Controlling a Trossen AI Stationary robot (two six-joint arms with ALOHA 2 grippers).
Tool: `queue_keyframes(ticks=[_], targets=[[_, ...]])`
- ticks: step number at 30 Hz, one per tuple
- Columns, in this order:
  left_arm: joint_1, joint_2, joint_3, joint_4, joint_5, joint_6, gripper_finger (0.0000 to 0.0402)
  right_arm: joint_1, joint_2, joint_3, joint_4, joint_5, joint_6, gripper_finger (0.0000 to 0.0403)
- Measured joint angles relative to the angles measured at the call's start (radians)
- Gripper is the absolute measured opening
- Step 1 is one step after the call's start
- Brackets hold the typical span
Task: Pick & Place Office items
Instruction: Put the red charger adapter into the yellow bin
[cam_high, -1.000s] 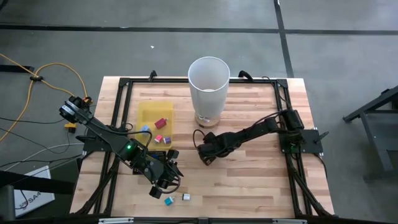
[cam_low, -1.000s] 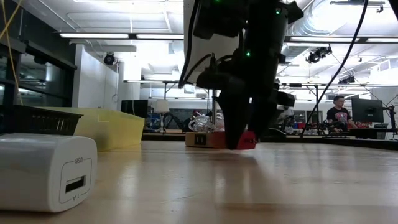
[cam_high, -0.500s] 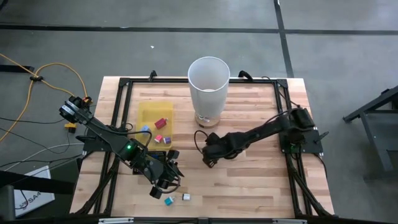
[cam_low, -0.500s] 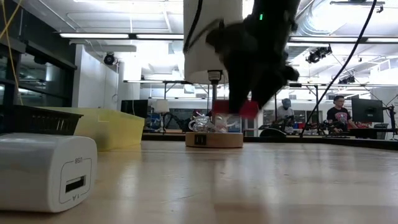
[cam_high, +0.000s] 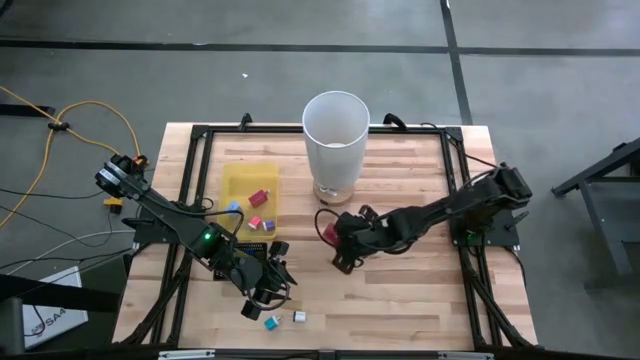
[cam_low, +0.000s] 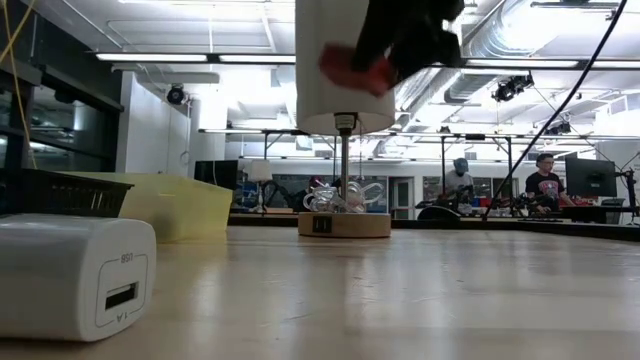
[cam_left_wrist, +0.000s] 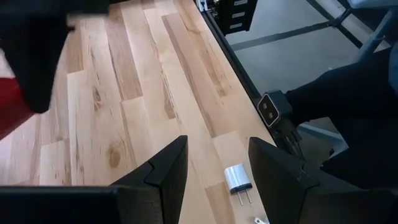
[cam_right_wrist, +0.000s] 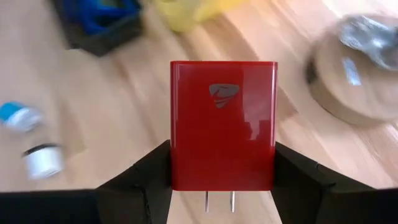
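Observation:
My right gripper (cam_high: 338, 238) hangs over the table's middle, shut on a red charger block (cam_right_wrist: 222, 124) with two metal prongs; the low view shows that block (cam_low: 355, 68) high above the wood. My left gripper (cam_high: 268, 292) hovers open over the near left part of the table, touching nothing. Past its fingers a white charger (cam_left_wrist: 237, 180) lies flat on the wood. A teal piece (cam_high: 272, 322) and a white piece (cam_high: 298, 317) rest on the table near the front edge. Red, pink and light blue pieces (cam_high: 258, 205) lie in the yellow tray (cam_high: 240, 180). My right gripper pinches the red charger block between its two fingers (cam_right_wrist: 149, 180), one on each of its opposite narrow sides (cam_right_wrist: 176, 162), near the prong end. The fingers reach from the table's right toward its left. The block is lifted clear of the table and sits tilted in the low view.
A lamp with a tall white shade (cam_high: 335, 135) stands on a round wooden base at the far middle. A black mesh tray (cam_high: 250, 250) sits just near of the yellow tray, beside my left arm. A black frame (cam_high: 455, 160) runs around the table. People stand in the room beyond.
My right gripper has risen from table height, carrying the red block from the wood to well above it. The block has tipped from level to tilted on the way up. The arm's elbow has swung toward the table's right edge.

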Motion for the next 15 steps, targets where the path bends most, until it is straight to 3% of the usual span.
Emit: queue_keyframes(ticks=[15], targets=[[0.0,0.0,0.0,0.004,0.0,0.0,0.0163,0.123,-0.035,0.0,0.206,-0.058,-0.19,0.0205]])
